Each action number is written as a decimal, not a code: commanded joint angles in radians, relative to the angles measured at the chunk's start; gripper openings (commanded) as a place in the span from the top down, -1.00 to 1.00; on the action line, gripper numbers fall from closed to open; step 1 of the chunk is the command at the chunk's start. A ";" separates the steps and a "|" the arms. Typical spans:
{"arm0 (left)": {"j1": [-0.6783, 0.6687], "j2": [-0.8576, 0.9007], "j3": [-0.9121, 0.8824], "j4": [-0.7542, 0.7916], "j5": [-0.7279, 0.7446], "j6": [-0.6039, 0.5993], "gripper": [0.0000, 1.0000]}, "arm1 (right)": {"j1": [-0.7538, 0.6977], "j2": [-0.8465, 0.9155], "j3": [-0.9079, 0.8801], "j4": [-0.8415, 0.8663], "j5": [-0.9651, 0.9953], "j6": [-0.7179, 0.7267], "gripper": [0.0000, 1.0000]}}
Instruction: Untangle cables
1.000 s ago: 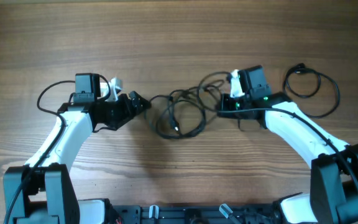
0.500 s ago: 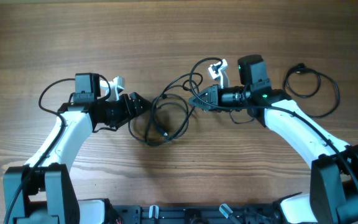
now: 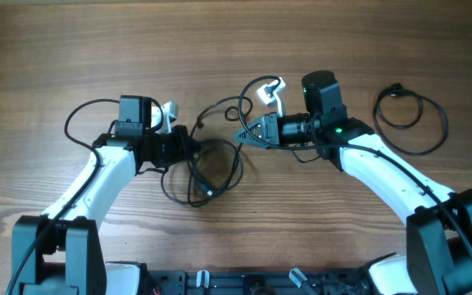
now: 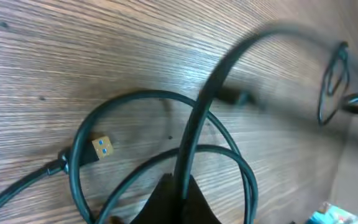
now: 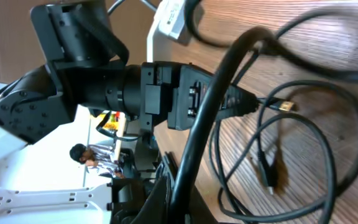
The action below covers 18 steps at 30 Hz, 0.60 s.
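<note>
Black cables (image 3: 213, 168) lie in tangled loops on the wooden table between my two arms. My left gripper (image 3: 190, 148) is at the tangle's left edge, shut on one strand. In the left wrist view that strand (image 4: 199, 118) rises from the closed jaws of the left gripper (image 4: 183, 198), over a loop ending in a USB plug (image 4: 102, 148). My right gripper (image 3: 241, 135) is shut on a cable at the tangle's upper right. In the right wrist view, that cable (image 5: 211, 106) runs up from the right gripper (image 5: 180, 200).
A separate coiled black cable (image 3: 412, 115) lies at the far right of the table. The left arm's own wire (image 3: 84, 115) loops behind it. In the right wrist view the left arm (image 5: 129, 87) faces close by, with two plug ends (image 5: 267, 177) on the wood.
My left gripper has shut on a strand and shifted right. My right gripper has moved left with its cable, and the tangle has been dragged left.
</note>
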<state>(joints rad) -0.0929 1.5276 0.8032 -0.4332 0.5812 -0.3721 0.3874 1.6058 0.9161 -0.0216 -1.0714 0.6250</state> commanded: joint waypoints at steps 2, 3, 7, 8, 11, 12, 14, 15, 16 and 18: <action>0.031 -0.007 -0.001 -0.042 -0.183 -0.127 0.92 | 0.000 0.012 0.013 -0.058 0.122 -0.011 0.91; 0.058 -0.007 -0.001 -0.069 -0.242 -0.173 0.92 | -0.004 0.012 0.013 -0.092 0.160 -0.042 0.91; 0.178 -0.007 -0.001 -0.135 -0.288 -0.246 0.92 | -0.042 0.012 0.013 -0.207 0.242 -0.098 0.91; 0.218 -0.007 -0.001 -0.149 -0.287 -0.246 0.92 | -0.063 0.012 0.013 -0.253 0.299 -0.121 0.91; 0.270 -0.007 -0.001 -0.166 -0.288 -0.246 0.92 | -0.098 0.012 0.013 -0.351 0.478 -0.145 0.91; 0.286 -0.007 -0.001 -0.170 -0.288 -0.246 0.92 | -0.113 0.012 0.013 -0.400 0.577 -0.156 0.92; 0.305 -0.007 -0.001 -0.174 -0.293 -0.246 0.92 | -0.142 0.012 0.013 -0.490 0.777 -0.158 0.91; 0.307 -0.007 -0.001 -0.175 -0.301 -0.246 0.92 | -0.161 0.012 0.013 -0.527 0.881 -0.174 0.91; 0.307 -0.007 -0.001 -0.175 -0.304 -0.246 0.92 | -0.179 0.012 0.013 -0.549 0.948 -0.201 0.91; 0.307 -0.007 -0.001 -0.175 -0.310 -0.246 0.92 | -0.211 0.012 0.013 -0.569 1.013 -0.209 0.92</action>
<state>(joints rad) 0.2043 1.5276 0.8028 -0.6075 0.3069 -0.6067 0.2234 1.6066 0.9230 -0.5674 -0.3183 0.4690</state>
